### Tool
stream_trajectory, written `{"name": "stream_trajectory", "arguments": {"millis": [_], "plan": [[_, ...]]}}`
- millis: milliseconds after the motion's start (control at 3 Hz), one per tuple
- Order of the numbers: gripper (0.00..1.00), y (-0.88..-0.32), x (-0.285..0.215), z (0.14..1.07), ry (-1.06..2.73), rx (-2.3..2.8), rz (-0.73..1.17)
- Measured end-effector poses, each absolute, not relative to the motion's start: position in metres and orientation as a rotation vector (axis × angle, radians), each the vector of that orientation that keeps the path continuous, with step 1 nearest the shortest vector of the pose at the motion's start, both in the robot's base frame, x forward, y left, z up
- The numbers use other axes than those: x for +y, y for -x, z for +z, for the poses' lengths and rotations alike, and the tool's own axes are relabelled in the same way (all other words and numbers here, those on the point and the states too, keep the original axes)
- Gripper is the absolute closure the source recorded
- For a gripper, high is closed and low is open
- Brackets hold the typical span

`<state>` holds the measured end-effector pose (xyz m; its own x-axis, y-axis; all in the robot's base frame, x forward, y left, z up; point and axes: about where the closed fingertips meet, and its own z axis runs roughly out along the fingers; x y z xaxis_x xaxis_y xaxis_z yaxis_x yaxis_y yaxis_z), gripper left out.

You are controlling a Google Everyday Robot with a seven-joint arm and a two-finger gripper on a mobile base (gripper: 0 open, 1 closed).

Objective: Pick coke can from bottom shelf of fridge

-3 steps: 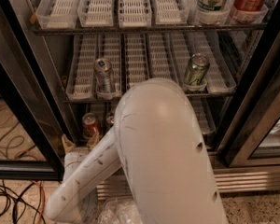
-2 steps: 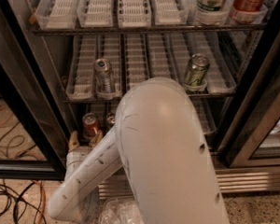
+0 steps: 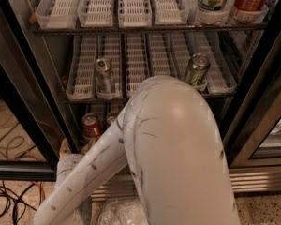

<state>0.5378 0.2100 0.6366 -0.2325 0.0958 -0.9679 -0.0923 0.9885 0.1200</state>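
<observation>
Red aluminium coke can [image 3: 90, 125] sits left on the bottom white-slotted shelf [image 3: 103, 110] of the glass-door fridge [image 3: 23, 74]; my gripper [image 3: 69, 156] is low, just left of it; can't tell if it's open or closed.

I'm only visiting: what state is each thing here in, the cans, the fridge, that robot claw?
fridge, door open.
coke can, upright on the bottom shelf.
silver-striped can, upright on the shelf above.
green can, upright on that same shelf.
gripper, low at left, just below-left of the coke can; contact unclear.
</observation>
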Motion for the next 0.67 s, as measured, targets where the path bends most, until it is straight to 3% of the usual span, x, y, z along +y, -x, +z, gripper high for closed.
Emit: {"name": "stream_trajectory", "arguments": {"millis": [667], "plan": [[0.35, -0.560, 0.204, 0.621, -0.005, 1.790, 0.128]]}}
